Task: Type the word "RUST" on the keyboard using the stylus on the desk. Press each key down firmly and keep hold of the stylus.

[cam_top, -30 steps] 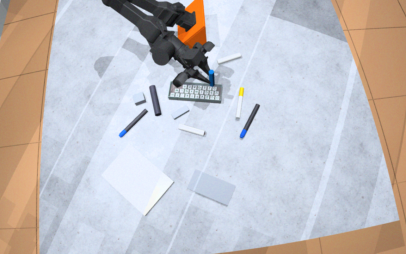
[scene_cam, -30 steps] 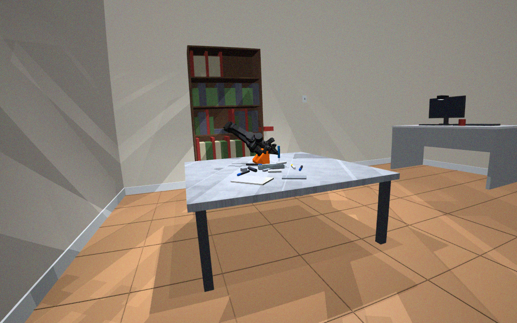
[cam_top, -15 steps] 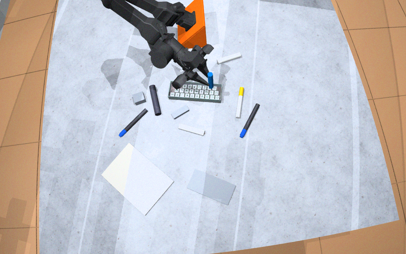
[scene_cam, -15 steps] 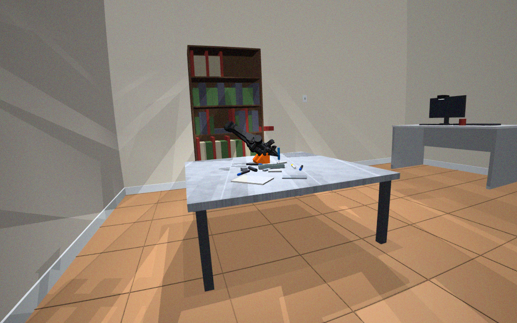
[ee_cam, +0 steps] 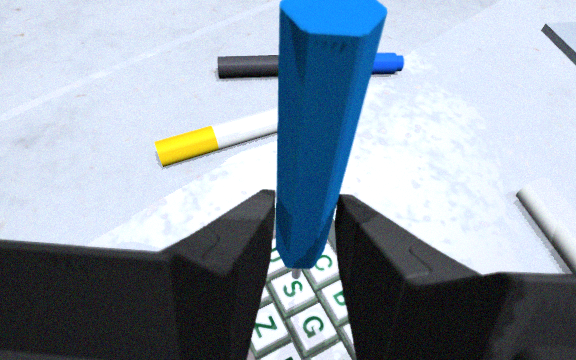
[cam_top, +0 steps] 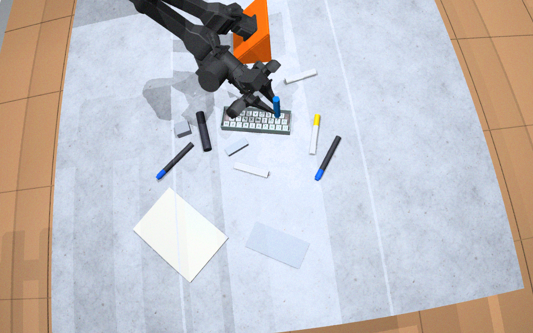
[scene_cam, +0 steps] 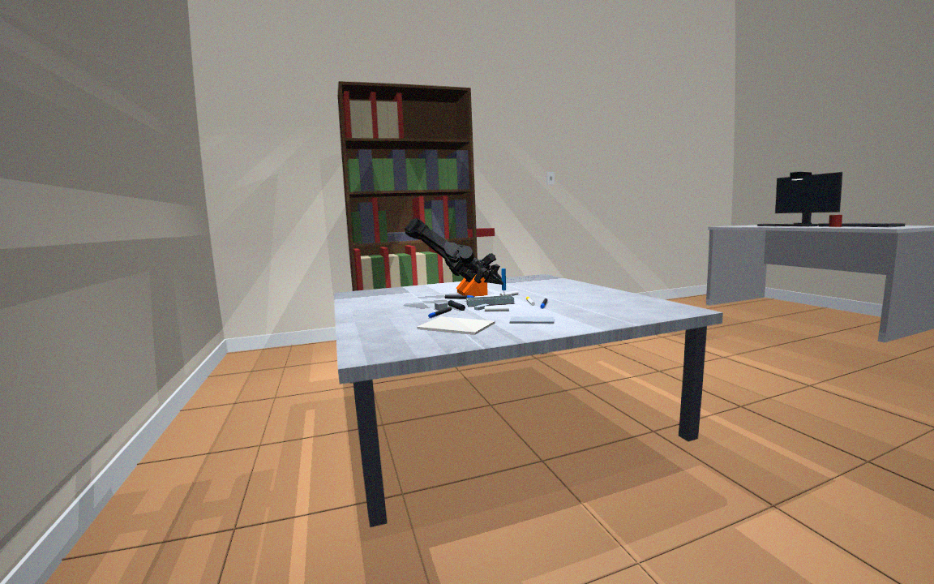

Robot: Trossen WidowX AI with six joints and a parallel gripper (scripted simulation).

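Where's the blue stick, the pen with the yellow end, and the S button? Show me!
blue stick [cam_top: 276,107] [scene_cam: 503,278] [ee_cam: 318,125]: top, exterior and wrist views, its side
yellow-ended pen [cam_top: 314,134] [ee_cam: 188,145]: top view, white body; wrist view, yellow end
S button [ee_cam: 293,287]: wrist view, its letter

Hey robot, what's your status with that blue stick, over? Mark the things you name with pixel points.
Jaws [cam_top: 275,111] shut on blue stylus [cam_top: 276,107] [scene_cam: 503,279] [ee_cam: 320,125]. Stylus upright, tip by the S key [ee_cam: 293,292]; contact unclear. Nothing seen between tip and keyboard [cam_top: 256,131] [scene_cam: 488,300] [ee_cam: 313,327].
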